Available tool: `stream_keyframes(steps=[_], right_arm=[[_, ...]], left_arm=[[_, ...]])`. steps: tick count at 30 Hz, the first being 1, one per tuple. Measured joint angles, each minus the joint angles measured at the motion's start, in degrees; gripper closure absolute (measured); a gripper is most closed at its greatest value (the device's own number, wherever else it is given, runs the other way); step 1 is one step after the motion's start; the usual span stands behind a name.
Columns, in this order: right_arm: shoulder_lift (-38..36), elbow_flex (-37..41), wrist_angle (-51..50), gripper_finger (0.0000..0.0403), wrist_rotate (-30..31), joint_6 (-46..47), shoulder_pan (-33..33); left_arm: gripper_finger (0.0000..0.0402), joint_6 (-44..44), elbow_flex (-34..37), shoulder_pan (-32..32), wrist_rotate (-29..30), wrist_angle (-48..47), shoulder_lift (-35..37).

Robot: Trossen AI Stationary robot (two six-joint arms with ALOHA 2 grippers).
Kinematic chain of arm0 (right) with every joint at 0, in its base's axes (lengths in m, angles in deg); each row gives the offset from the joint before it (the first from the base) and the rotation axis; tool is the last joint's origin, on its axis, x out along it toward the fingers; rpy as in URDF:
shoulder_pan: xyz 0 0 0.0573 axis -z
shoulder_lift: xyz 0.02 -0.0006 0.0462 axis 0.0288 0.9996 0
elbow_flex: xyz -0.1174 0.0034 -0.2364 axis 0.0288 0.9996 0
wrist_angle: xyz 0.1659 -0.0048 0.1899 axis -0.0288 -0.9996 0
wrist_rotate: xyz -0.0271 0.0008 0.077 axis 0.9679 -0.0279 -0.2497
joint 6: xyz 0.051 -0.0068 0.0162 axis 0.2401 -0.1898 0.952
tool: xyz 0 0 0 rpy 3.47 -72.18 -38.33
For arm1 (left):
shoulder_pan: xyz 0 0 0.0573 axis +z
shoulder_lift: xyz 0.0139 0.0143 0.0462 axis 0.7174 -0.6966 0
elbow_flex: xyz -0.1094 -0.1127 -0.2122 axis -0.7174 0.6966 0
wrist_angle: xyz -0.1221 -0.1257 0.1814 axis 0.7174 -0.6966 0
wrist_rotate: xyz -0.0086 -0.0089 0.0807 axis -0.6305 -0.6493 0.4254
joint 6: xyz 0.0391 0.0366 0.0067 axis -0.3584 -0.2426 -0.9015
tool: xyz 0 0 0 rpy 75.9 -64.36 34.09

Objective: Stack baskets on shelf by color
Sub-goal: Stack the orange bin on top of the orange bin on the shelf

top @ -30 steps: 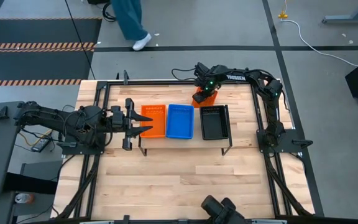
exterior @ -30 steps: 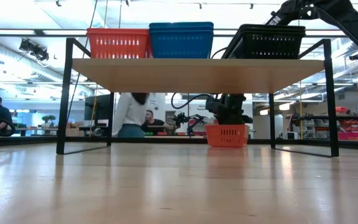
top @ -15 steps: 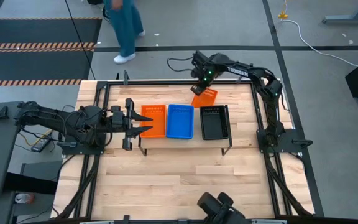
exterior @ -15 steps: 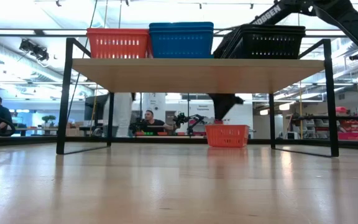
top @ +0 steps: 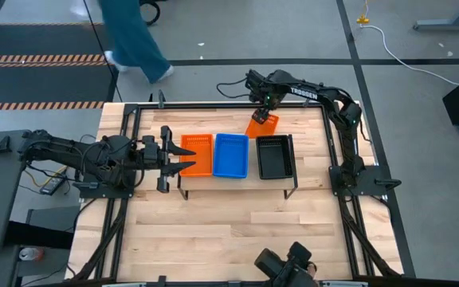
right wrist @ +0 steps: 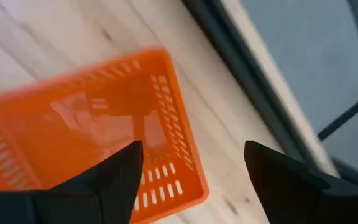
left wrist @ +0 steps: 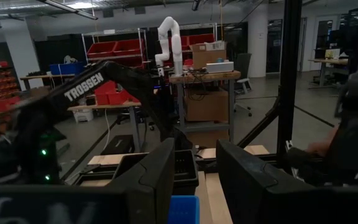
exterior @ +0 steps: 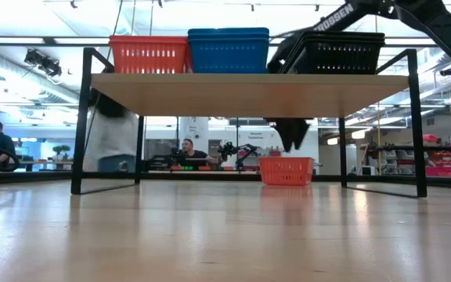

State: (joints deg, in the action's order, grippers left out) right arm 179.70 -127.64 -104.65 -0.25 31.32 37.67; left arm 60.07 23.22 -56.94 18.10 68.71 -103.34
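Three baskets stand side by side on the shelf [exterior: 249,94]: orange [top: 198,154], blue [top: 231,155] and black [top: 275,156]. Another orange basket [top: 262,125] rests flat on the tabletop behind the shelf, near the far edge. My right gripper [top: 264,102] hangs open above that basket [right wrist: 73,143], apart from it, as the low view [exterior: 290,135] shows. My left gripper [top: 172,157] is open at the shelf's left end, pointing level toward the orange basket there and touching nothing.
The shelf stands on thin black legs [exterior: 77,125] in the table's middle. Black rails [top: 335,135] run along the table's sides. Bare planks [top: 237,223] lie between the shelf and the near edge. A person [top: 130,36] walks on the floor beyond the far edge.
My right gripper has risen from the orange basket on the table and shifted slightly toward the far edge. The basket stays flat where it was. The person beyond the table has walked toward the left.
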Motion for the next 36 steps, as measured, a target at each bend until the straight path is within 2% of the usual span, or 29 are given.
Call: stream_keyframes(steps=[5,8,11,14,17,22,24,28,36], right_arm=[[0.0,7.8,5.7,0.0119,0.1,-0.1,2.7],[0.0,11.5,9.8,0.0127,-2.6,-1.5,4.5],[0.0,14.1,12.7,0.014,-6.2,-2.5,5.7],[0.0,15.6,14.0,0.0167,-7.1,-2.7,6.6],[0.0,16.4,14.4,0.0217,-7.1,-3.0,7.1],[0.0,16.9,14.9,0.0352,-8.1,-4.2,7.1],[-0.1,16.8,14.9,0.0386,-9.8,-4.5,7.1],[0.0,14.6,12.1,0.0391,-11.1,-4.0,7.3],[-2.1,3.8,1.0,0.0398,-10.9,-4.1,4.7]], left_arm=[[0.0276,0.0,0.0,0.0,0.0,0.0,0.0],[0.0276,0.0,0.0,0.0,0.0,0.0,0.0],[0.0276,0.0,0.0,0.0,0.0,0.0,0.0],[0.0276,0.0,0.0,0.0,0.0,0.0,0.0],[0.0276,0.0,0.0,0.0,0.0,0.0,0.0],[0.0276,0.0,0.0,0.0,0.0,0.0,0.0],[0.0276,0.0,0.0,0.0,0.0,0.0,0.0],[0.0276,0.0,0.0,0.0,0.0,0.0,0.0],[0.0276,0.0,0.0,0.0,0.0,0.0,0.0]])
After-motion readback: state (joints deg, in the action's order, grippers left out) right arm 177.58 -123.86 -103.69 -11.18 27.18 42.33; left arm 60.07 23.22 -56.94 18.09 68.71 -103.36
